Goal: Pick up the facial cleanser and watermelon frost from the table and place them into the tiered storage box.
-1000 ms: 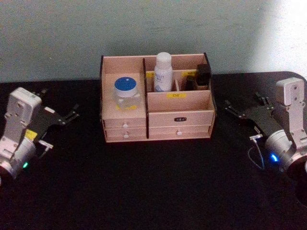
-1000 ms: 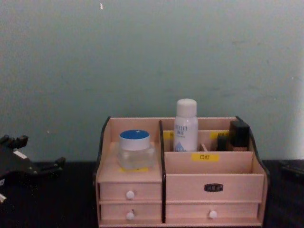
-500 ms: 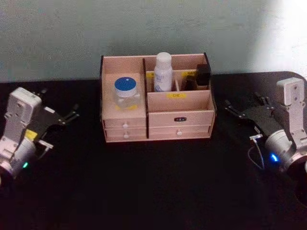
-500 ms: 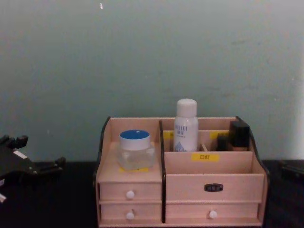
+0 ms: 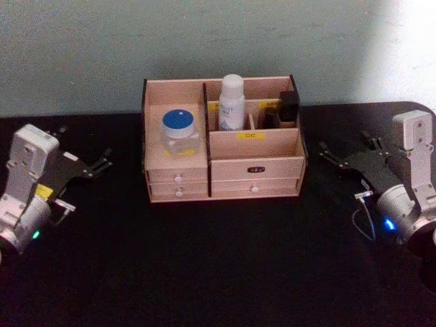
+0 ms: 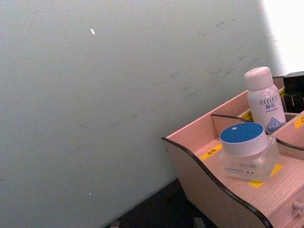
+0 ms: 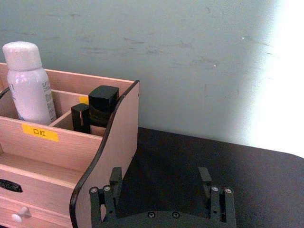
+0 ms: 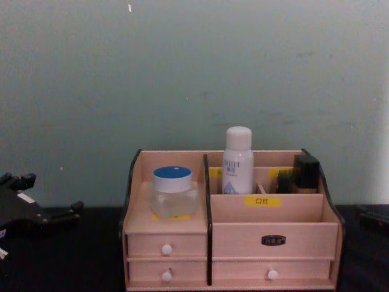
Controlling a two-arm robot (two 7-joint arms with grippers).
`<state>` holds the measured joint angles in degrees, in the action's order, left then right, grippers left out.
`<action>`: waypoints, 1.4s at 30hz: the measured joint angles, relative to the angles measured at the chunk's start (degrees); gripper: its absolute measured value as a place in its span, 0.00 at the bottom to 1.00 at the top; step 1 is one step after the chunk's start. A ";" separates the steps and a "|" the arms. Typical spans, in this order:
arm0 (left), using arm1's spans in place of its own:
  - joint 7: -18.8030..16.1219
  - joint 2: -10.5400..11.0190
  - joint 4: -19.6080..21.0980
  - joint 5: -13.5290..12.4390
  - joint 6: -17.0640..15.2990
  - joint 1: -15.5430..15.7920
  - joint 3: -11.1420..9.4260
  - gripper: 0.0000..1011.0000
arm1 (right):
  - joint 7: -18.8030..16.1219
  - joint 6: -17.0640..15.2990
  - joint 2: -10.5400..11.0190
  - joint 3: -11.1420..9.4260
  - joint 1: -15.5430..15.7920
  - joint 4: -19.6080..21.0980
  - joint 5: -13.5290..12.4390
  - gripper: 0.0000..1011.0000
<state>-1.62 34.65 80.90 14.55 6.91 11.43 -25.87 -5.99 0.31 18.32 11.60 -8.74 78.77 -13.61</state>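
Observation:
The tiered storage box (image 5: 272, 146) stands at the back middle of the black table. The facial cleanser (image 5: 232, 102) stands upright in its rear middle compartment, and the watermelon frost (image 5: 180, 129) sits on the left shelf above two small drawers. In the chest view the cleanser (image 8: 237, 161) rises somewhat higher than the jar (image 8: 173, 191). My left gripper (image 5: 85, 146) hovers open to the left of the box, holding nothing. My right gripper (image 5: 344, 146) hovers open to the right of it, also with nothing between its fingers (image 7: 107, 194).
Two dark capped items (image 5: 289, 105) stand in the box's rear right compartment. A pale green wall rises close behind the box. Black tabletop (image 5: 218, 259) stretches in front of the box and between the arms.

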 joint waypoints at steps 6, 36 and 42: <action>0.00 0.00 0.00 0.00 0.00 0.00 0.00 0.99 | 0.00 0.00 0.00 0.00 0.00 0.00 0.00 0.99; 0.00 0.00 0.00 0.00 0.00 0.00 0.00 0.99 | 0.00 0.00 0.00 0.00 0.00 0.00 0.00 0.99; 0.00 0.00 0.00 0.00 0.00 0.00 0.00 0.99 | 0.00 0.00 0.00 0.00 0.00 0.00 0.00 0.99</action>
<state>-1.62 34.65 80.90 14.55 6.91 11.43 -25.86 -5.99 0.32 18.32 11.60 -8.74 78.77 -13.61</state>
